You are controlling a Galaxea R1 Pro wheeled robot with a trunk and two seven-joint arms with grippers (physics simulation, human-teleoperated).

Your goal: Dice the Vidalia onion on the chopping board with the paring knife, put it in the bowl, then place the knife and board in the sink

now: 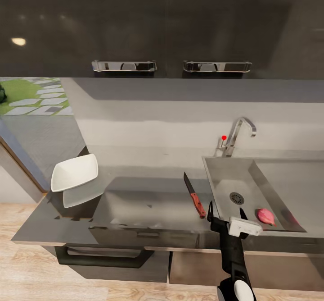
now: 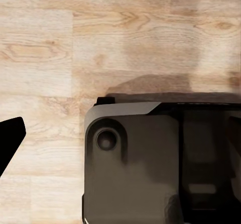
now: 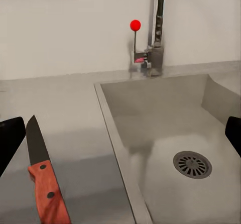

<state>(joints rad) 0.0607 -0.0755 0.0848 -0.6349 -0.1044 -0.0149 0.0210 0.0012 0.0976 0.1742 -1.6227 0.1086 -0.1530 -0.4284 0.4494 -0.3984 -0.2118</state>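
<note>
The pinkish Vidalia onion (image 1: 265, 216) lies in the sink (image 1: 220, 179), right of the drain (image 1: 236, 198). The paring knife (image 1: 195, 196) with its red-orange handle rests on the countertop (image 1: 148, 166) just left of the basin; the right wrist view shows it (image 3: 42, 179) close by. My right gripper (image 1: 226, 213) hovers open over the sink's front edge between knife and onion, nothing between its fingers (image 3: 10, 138). The white bowl (image 1: 74, 171) sits at the counter's left end. The chopping board is out of view. My left gripper's fingertip (image 2: 10, 138) hangs over the floor, open.
A chrome tap (image 1: 238, 134) with a red knob (image 1: 223, 137) stands behind the basin. Dark wall cabinets with chrome handles (image 1: 124, 66) hang above. A drawer handle (image 1: 105, 256) sits below the counter edge. The left wrist view shows wooden flooring (image 2: 100, 43) and my dark base (image 2: 150, 163).
</note>
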